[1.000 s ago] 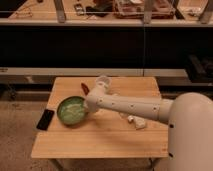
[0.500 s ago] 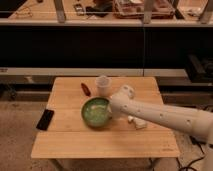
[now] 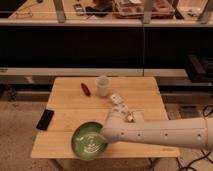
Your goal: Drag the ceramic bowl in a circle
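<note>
The ceramic bowl (image 3: pixel 89 140), wide, round and green with a paler inside, sits at the front edge of the wooden table (image 3: pixel 65 107), left of centre, its rim slightly over the edge. My gripper (image 3: pixel 104 134) is at the end of the white arm (image 3: pixel 160 133) that reaches in from the right. It is at the bowl's right rim. The arm's end hides the fingers.
A small translucent white cup (image 3: pixel 102 85) stands at the back middle. A red object (image 3: pixel 85 89) lies left of it. A black phone (image 3: pixel 44 119) lies near the left edge. Small white packets (image 3: pixel 120 104) lie right of centre. Dark shelving stands behind the table.
The bowl has moved from the table's middle toward the front edge and to the left, with the arm's end staying at its right rim. The arm now reaches lower across the table.
</note>
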Controlling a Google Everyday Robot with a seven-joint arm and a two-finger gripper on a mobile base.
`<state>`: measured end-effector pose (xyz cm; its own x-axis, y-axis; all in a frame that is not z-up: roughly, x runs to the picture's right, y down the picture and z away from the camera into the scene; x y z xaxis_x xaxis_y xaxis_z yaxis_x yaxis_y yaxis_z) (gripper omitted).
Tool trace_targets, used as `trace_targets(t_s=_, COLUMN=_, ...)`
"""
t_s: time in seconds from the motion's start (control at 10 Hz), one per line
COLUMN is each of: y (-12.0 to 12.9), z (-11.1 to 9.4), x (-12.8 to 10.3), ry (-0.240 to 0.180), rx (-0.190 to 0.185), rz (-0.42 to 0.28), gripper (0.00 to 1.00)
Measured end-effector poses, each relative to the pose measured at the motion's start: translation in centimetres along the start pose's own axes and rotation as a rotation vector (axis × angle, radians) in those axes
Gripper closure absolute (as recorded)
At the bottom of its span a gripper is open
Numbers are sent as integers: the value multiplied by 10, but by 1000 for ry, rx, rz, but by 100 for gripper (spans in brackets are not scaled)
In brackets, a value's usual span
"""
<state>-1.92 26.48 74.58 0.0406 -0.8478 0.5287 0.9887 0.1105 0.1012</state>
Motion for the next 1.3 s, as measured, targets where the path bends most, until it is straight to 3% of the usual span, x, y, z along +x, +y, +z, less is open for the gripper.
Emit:
trace_targets(t_s=0.2, y=-71, z=4, x=-17, ry=-34, rx=67, rz=-153, gripper=100)
trace_targets(t_s=0.4, y=-137, z=24, x=-9, ry=-67, rx=130, rz=-233, gripper=100)
trace_targets(t_s=0.5, y=-154, z=34, x=5, ry=-73, rx=148, rz=-233, gripper=100)
trace_targets(t_s=0.7, y=-171, z=61, x=71, ry=-50, rx=184, rz=-165, gripper=100)
trace_targets(t_s=0.8, y=-163, z=68, x=102, ry=-30, rx=188, rz=-119, gripper=100)
trace_targets(t_s=1.0, y=-99, z=70, x=182, ry=35, rx=163, rz=50, gripper=100)
trace_targets(t_s=1.1, y=-69, z=65, x=199, ry=57, rx=148, rz=105, gripper=100)
trace_targets(t_s=1.3, y=18, z=40, x=222, ry=117, rx=86, rz=254, gripper=100)
